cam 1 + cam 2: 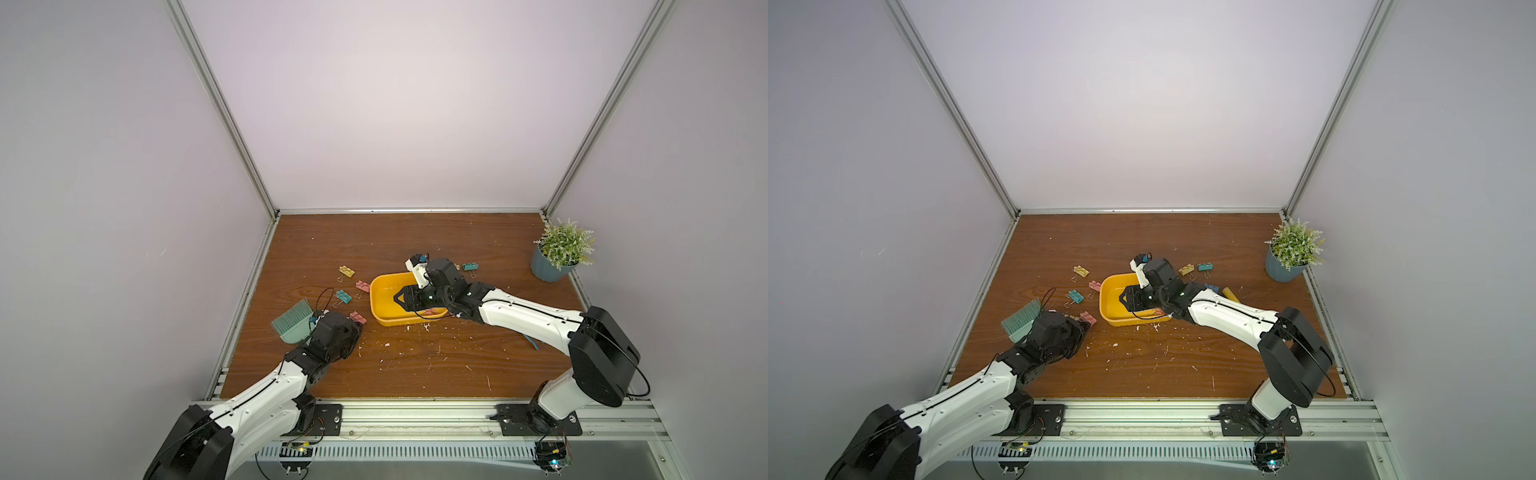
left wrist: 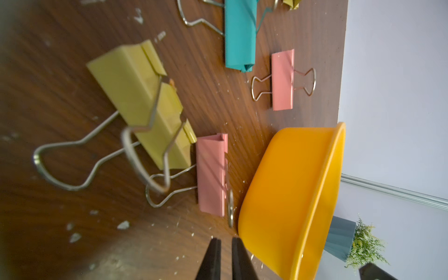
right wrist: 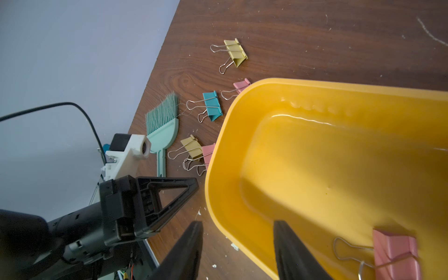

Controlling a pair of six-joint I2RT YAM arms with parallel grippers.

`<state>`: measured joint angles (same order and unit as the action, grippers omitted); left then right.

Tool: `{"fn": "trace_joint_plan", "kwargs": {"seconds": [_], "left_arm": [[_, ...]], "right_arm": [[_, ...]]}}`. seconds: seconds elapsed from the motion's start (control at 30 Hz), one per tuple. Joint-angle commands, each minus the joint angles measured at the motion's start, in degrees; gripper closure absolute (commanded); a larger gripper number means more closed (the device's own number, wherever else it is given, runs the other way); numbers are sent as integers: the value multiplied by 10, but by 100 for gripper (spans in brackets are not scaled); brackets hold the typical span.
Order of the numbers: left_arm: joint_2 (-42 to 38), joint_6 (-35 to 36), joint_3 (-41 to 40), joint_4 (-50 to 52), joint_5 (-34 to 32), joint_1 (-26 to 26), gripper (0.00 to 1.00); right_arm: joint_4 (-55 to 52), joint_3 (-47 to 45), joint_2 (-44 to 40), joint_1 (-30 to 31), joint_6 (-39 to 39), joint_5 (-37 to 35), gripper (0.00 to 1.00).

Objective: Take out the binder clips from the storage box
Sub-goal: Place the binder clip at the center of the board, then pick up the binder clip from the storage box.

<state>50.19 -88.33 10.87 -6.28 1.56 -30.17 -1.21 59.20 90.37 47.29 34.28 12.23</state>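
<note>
The yellow storage box [image 1: 376, 291] [image 3: 315, 145] sits mid-table. One pink binder clip [image 3: 395, 252] lies inside it at the near end. My right gripper [image 3: 238, 225] [image 1: 398, 298] is open and hovers above the box, both fingers higher than the rim, clear of the plastic. Several binder clips lie on the wood to the box's left: yellow [image 1: 347, 272], pink [image 1: 363, 286], teal [image 1: 343, 296], and a yellow one [image 2: 145, 109] touching a pink one [image 2: 211, 174]. My left gripper [image 2: 226, 242] hangs beside that pair, narrowly open and holding nothing.
A teal hand brush [image 1: 293, 322] lies left of my left wrist. More clips [image 1: 1205, 266] lie behind the box to the right. A potted plant [image 1: 552, 266] stands at the far right corner. White specks [image 1: 386, 345] litter the wood in front of the box.
</note>
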Motion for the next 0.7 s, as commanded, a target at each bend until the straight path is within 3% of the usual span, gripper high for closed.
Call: {"fn": "trace_joint_plan", "kwargs": {"seconds": [0.0, 0.07, 0.2, 0.33, 0.47, 0.57, 0.67], "left_arm": [[-24, -2, -7, 16, 12, -7, 84], [-50, 20, 14, 54, -4, -7, 82], [-120, 80, 82, 178, -119, -6, 79], [-139, 194, 145, 196, -171, -1, 76], [-46, 303, 220, 175, -104, -2, 75], [51, 371, 281, 158, -13, -9, 76], [127, 402, 315, 140, 20, -36, 74]], "right_arm": [[4, -2, -20, 0, -7, -8, 47], [3, 1, -19, -1, -6, -9, 47], [13, -10, -36, -1, -6, -23, 46], [8, -18, -60, -4, -14, -52, 46], [-19, -28, -81, -19, -12, -105, 45], [-37, -35, -86, -43, -11, -104, 45], [-56, -42, -88, -63, -10, -97, 46]]}}
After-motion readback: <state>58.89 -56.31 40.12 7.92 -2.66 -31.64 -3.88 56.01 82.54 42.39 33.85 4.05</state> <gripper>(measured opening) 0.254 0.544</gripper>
